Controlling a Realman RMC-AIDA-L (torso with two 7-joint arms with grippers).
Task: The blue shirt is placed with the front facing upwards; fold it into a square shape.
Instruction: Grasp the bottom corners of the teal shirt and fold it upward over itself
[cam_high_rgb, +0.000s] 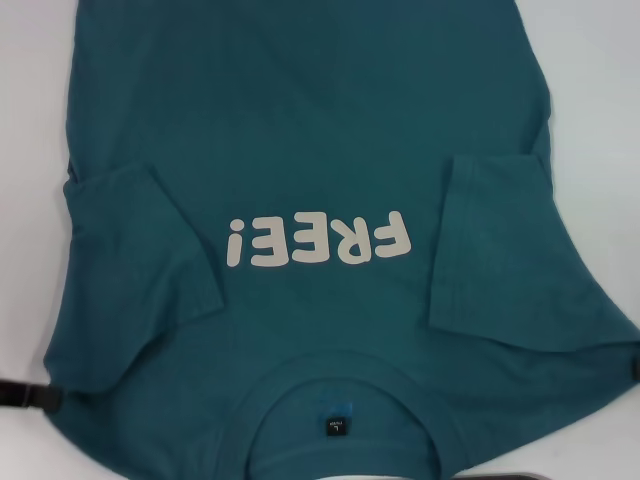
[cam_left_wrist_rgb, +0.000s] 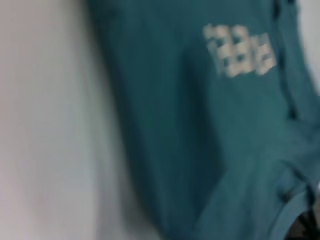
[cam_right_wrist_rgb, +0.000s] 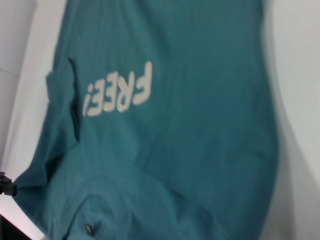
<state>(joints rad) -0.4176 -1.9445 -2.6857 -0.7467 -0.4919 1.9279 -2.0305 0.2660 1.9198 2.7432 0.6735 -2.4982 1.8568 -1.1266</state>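
Observation:
The blue shirt (cam_high_rgb: 300, 120) lies flat on the white table, front up. Its collar (cam_high_rgb: 340, 385) is nearest me and the off-white "FREE!" print (cam_high_rgb: 318, 240) reads upside down. A small label (cam_high_rgb: 337, 425) sits inside the neck. Both short sleeves are folded inward over the front, the left sleeve (cam_high_rgb: 140, 260) and the right sleeve (cam_high_rgb: 500, 250). My left gripper (cam_high_rgb: 25, 397) shows as a dark piece at the shirt's near left shoulder edge. My right gripper (cam_high_rgb: 634, 365) just shows at the near right shoulder edge. The shirt also fills the left wrist view (cam_left_wrist_rgb: 200, 125) and the right wrist view (cam_right_wrist_rgb: 175, 140).
The white table (cam_high_rgb: 600, 80) shows bare on both sides of the shirt. A dark grey edge (cam_high_rgb: 540, 474) sits at the near right of the head view. The shirt's hem runs out of the head view at the far side.

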